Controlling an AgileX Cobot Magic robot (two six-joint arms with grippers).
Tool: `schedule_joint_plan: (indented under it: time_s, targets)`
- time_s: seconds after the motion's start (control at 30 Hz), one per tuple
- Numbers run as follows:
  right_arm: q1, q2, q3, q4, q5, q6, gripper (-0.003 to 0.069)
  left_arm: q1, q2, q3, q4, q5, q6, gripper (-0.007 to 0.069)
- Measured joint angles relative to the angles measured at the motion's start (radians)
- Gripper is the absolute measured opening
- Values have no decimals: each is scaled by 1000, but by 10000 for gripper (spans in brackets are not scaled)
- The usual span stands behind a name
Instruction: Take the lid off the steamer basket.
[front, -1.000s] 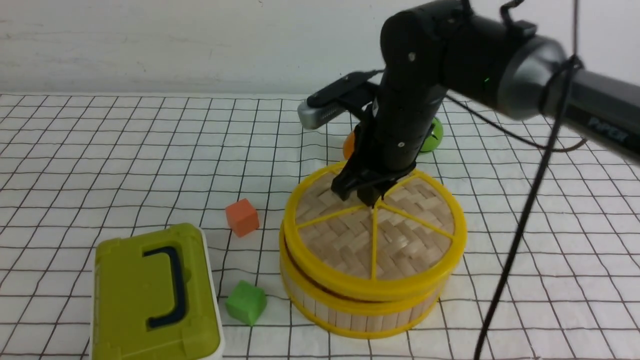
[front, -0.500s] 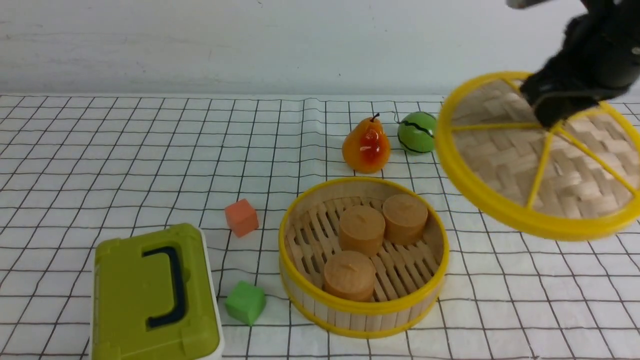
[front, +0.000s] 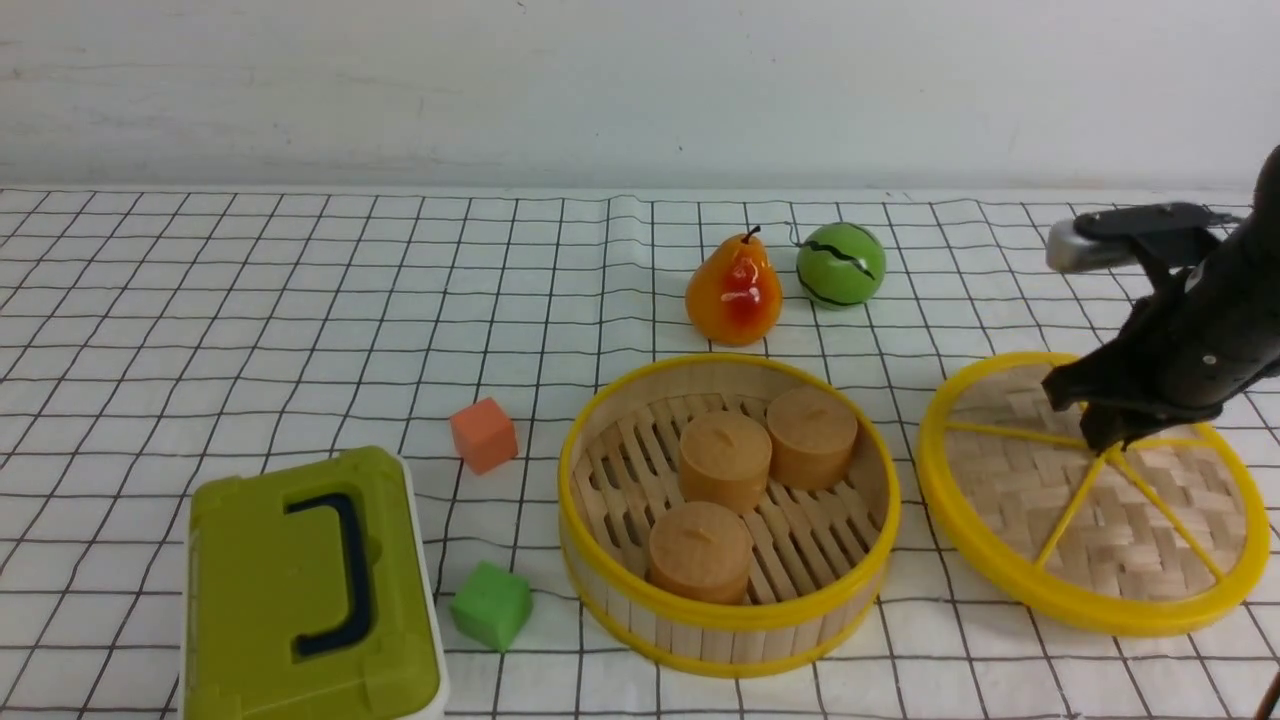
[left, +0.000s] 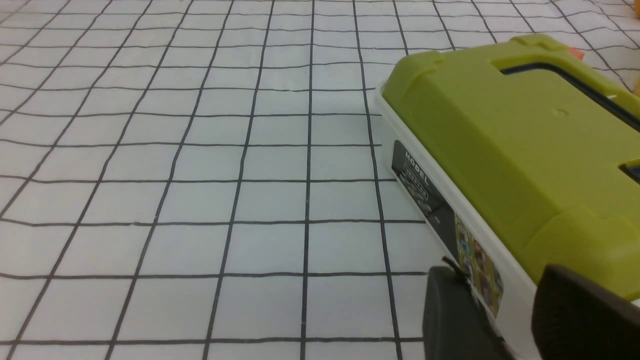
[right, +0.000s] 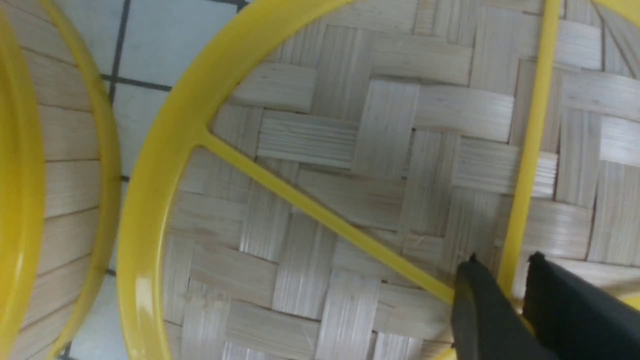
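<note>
Front view, nearest first: the green box (front: 310, 590) sits at the near left with a green cube (front: 490, 605) just beside it. The left gripper (left: 515, 320) only shows in its own wrist view, parked next to that box, fingers apart with nothing between them.

Next is the steamer basket (front: 720, 637), open on top, with three round brown cakes (front: 700, 550) on its slatted floor. Just to its right, the lid (front: 1100, 530) is at or just above the gridded cloth (front: 250, 300), apart from the basket with a thin strip of cloth between the two rims. So the removal itself looks basically done.

The right gripper (front: 1105, 440) is on the lid's centre, and in the right wrist view its fingers (right: 482, 320) are pinched narrow on the yellow plastic where the spokes meet.

What's left, I'd guess, is letting go cleanly. I can't tell for sure whether the far edge of the lid is flat down, so settle it gently first, then open the fingers fully and go straight up. Any sideways pull could hook the hub and shove the lid into the basket.

Further back: an orange cube (front: 484, 434), then a pear (front: 733, 292) and a green ball (front: 840, 264), well out of the way
</note>
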Motion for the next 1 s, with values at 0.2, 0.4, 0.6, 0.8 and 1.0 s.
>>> schedule_joint_plan:
  time_s: [0.2,0.4,0.6,0.8,1.0]
  targets:
    - [-1,64,1,1,-34,0,125,0,0,0,0,0,0,239]
    - [-1,54,2,33,-36,0,269,0,0,0,0,0,0,239]
    - [-1,-99,9,139,5,-22,347,0,0,0,0,0,0,239]
    - [-1,-410,94,256,-26,-115,258,0,0,0,0,0,0,239]
    - [-1,-712,278,308,-100,-178,123,0,0,0,0,0,0,239]
